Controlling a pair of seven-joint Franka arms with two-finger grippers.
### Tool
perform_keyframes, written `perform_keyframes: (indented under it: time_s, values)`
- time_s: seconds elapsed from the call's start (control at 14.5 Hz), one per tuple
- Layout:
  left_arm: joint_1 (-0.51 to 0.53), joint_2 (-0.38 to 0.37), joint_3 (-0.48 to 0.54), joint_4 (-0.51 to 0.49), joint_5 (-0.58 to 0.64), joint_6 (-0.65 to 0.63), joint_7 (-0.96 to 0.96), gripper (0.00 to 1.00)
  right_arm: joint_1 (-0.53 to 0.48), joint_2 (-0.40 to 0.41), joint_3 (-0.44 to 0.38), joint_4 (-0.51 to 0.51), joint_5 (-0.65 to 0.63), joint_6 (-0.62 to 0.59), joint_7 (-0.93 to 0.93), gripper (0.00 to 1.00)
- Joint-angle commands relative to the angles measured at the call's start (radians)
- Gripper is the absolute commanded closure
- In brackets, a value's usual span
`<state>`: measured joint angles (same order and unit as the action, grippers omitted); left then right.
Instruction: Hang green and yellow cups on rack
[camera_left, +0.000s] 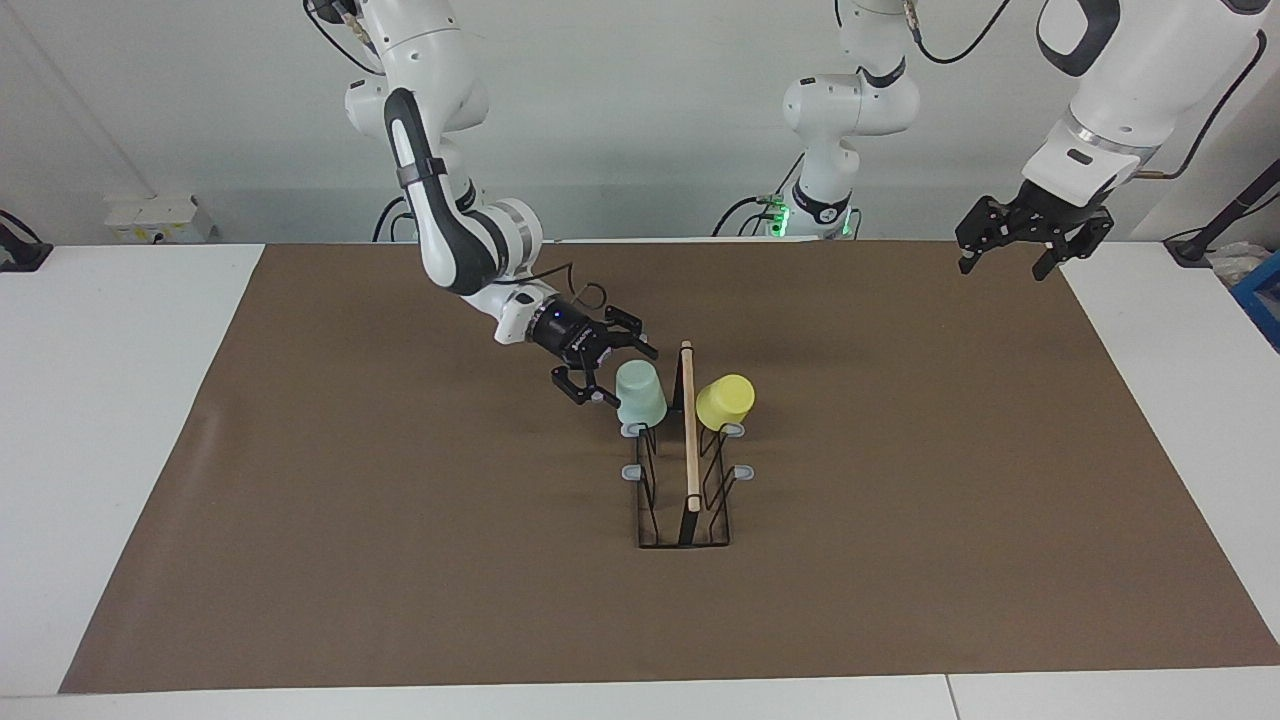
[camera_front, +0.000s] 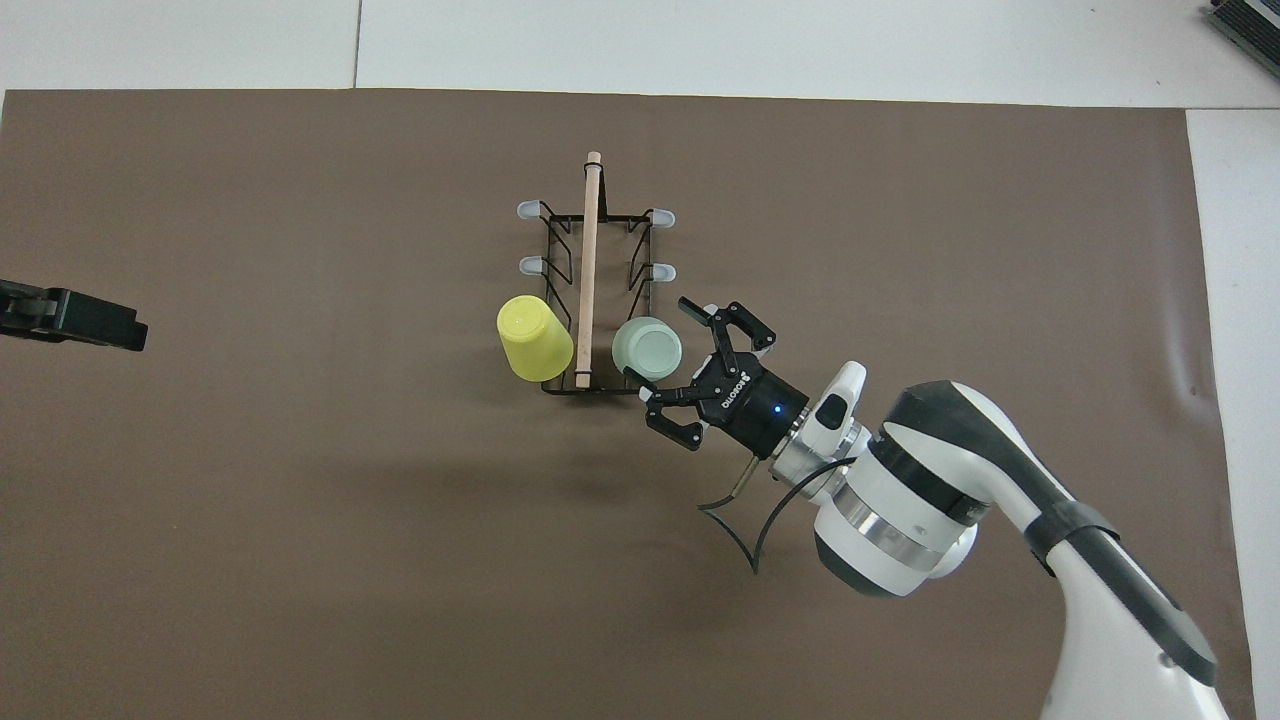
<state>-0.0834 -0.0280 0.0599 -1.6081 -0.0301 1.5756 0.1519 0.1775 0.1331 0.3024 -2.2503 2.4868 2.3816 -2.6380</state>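
Here you have both cups on the rack, on its pair of pegs nearest the robots, so by my reading the hanging is done and only the retreat is left. Nearest the robots, the left gripper waits with its claw wide and empty, raised over the mat's corner at the left arm's end. The right gripper hangs just beside the green cup, claw wide, holding nothing; whether a fingertip touches the cup you cannot tell. Your next move calls for drawing that gripper away toward the right arm's end without nudging the cup. The green cup sits upside down, nearly upright, pale mint, smooth and tapered; the yellow cup is across the rod from it, tilted outward, glossy. Farther out, four grey-tipped pegs stand bare on the thin black wire frame, under the light wooden rod.
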Motion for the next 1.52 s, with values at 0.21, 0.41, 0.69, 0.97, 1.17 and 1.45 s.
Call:
perform_keyframes:
  time_s: [0.21,0.41,0.69,0.97,1.17,1.45]
  values:
    - [-0.001,-0.013,-0.006,-0.007,-0.01,-0.006,-0.008,0.0,-0.03,-0.09,-0.008,0.041,-0.294,0.059,0.234,0.0]
    - [-0.001,-0.013,-0.006,-0.007,-0.01,-0.006,-0.008,0.0,-0.104,-0.133,-0.009,0.075,-0.631,0.044,0.418,0.0]
    - [-0.001,-0.013,-0.006,-0.007,-0.008,-0.006,-0.006,0.0,-0.174,-0.17,-0.029,0.097,-0.931,-0.044,0.581,0.0]
    - [-0.001,-0.013,-0.006,-0.007,-0.01,-0.006,-0.008,0.0,-0.294,-0.178,-0.045,0.156,-1.217,-0.275,0.74,0.0]
    - [-0.001,-0.013,-0.006,-0.007,-0.008,-0.005,-0.008,0.0,-0.364,-0.182,-0.052,0.248,-1.46,-0.465,0.935,0.0]
    - [-0.001,-0.013,-0.006,-0.007,-0.01,-0.005,-0.008,0.0,-0.394,-0.185,-0.077,0.38,-1.727,-0.684,1.137,0.0]
